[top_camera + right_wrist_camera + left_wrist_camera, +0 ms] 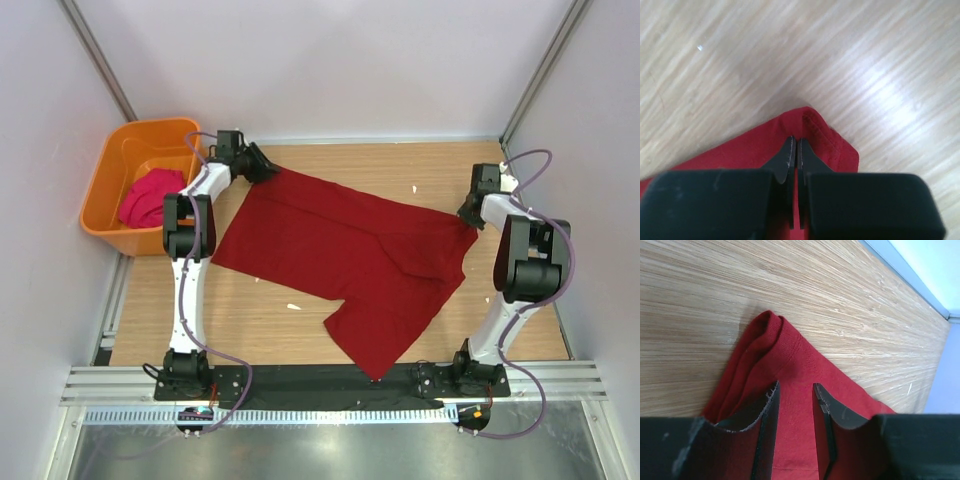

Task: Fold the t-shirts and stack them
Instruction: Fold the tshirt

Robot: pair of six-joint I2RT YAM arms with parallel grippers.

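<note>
- Red shirt [340, 250] lies spread out in the middle of the table [260, 320], a bit crooked. One sleeve points to the bottom of the frame.
- Pink shirt [150, 198] sits in a bunch inside the tub [108, 170], at the upper left.
- Both shirts look soft, thin and light. I think they will flop and sag when picked up, and they will not break.
- Cloth like this can slip out of a weak pinch, so a good bite of it is needed. A hem or a doubled edge looks thicker and safer to grab.
- The best places to hold the red shirt look like its two far corners, one for each claw. Then it can hang flat when lifted.
- Left claw [795, 386] is at the shirt's upper left corner. Its two fingers stand a little way apart, a narrow gap and not a wide one.
- Red cloth shows in that gap and under the fingers. The rolled corner pokes out past the tips. I cannot tell if the fingers press on the cloth.
- Right claw [795, 140] is at the shirt's right corner. Its fingers are almost together, with only a thin slit left.
- Red cloth runs into that slit, so I think this claw is pinching the corner. From above, the shirt looks pulled to a point there.
</note>
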